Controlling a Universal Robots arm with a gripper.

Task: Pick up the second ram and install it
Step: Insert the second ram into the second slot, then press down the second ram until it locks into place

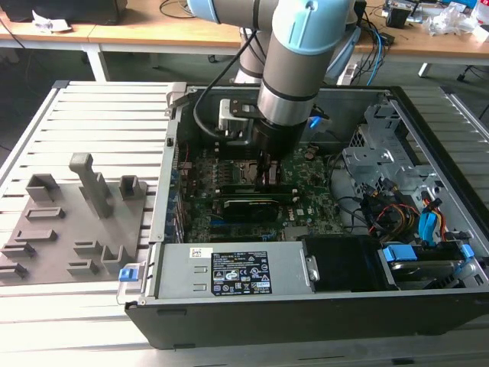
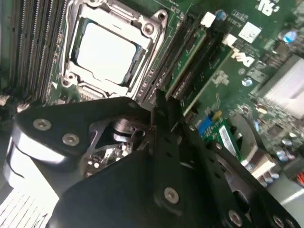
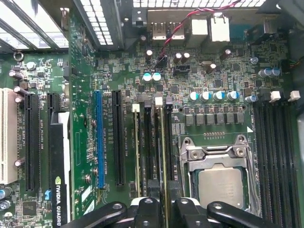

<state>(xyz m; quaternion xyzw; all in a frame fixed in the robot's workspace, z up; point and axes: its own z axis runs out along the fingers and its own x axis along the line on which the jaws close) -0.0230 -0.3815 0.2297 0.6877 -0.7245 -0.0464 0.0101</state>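
The second ram (image 3: 163, 152) is a thin green stick standing on edge in a memory slot beside the CPU socket (image 3: 221, 185) on the motherboard (image 1: 306, 191). My gripper (image 3: 165, 210) is down inside the computer case, its two black fingers (image 3: 148, 211) close on either side of the stick's middle. In the exterior view the gripper (image 1: 267, 177) reaches straight down to the slots. Another ram stick (image 3: 137, 152) sits in a neighbouring slot. In the second wrist view the ram (image 2: 186, 59) runs away from the black finger (image 2: 160, 107).
The grey slotted holder tray (image 1: 72, 229) lies outside the case at the exterior view's left. A graphics card (image 1: 248, 206) lies just in front of the slots. The power supply (image 1: 237, 271) is at the front. A drive cage with cables (image 1: 397, 206) fills the right.
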